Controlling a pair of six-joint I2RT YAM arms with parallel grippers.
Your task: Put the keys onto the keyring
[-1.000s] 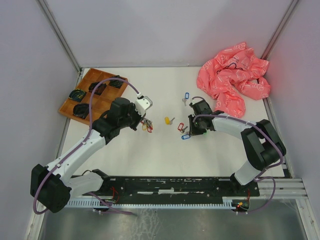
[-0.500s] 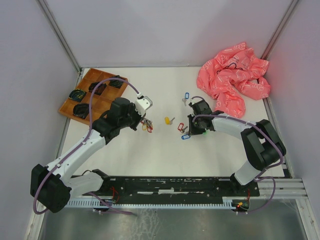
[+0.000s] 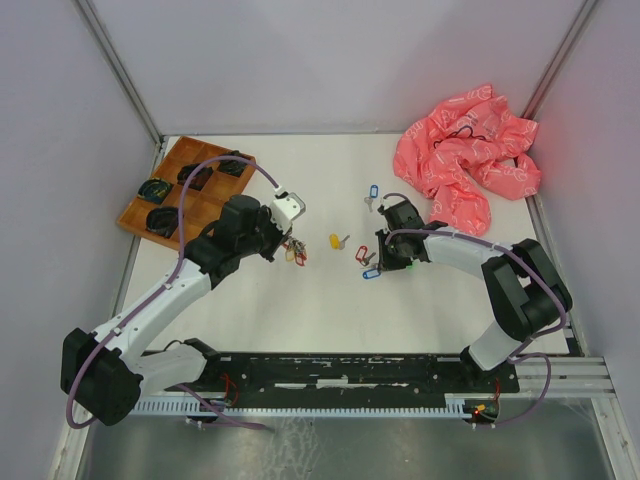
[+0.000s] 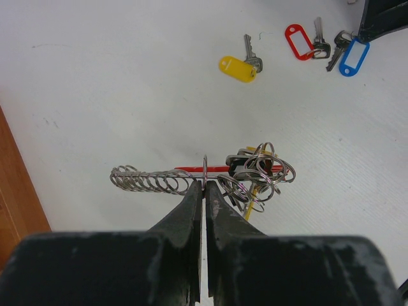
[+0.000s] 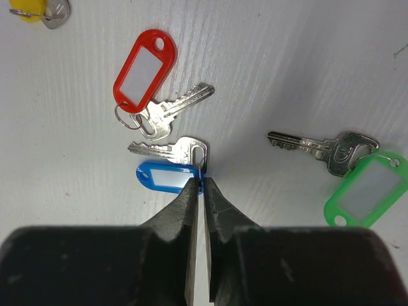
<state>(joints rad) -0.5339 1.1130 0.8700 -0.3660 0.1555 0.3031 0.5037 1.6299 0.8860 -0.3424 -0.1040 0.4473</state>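
Pinching keyring (image 4: pixel 255 175), left hand (image 4: pixel 204 186); right hand (image 5: pixel 203 182) seemingly grips blue key (image 5: pixel 167 178).

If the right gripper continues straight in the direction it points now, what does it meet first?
The blue-tagged key: its ring sits at the right gripper tips, apparently pinched between them. Beyond lies the red-tagged key.

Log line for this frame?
left hand: shut on keyring | right hand: shut on blue-tag key | loose nearby: red-tag key, green-tag key, yellow-tag key
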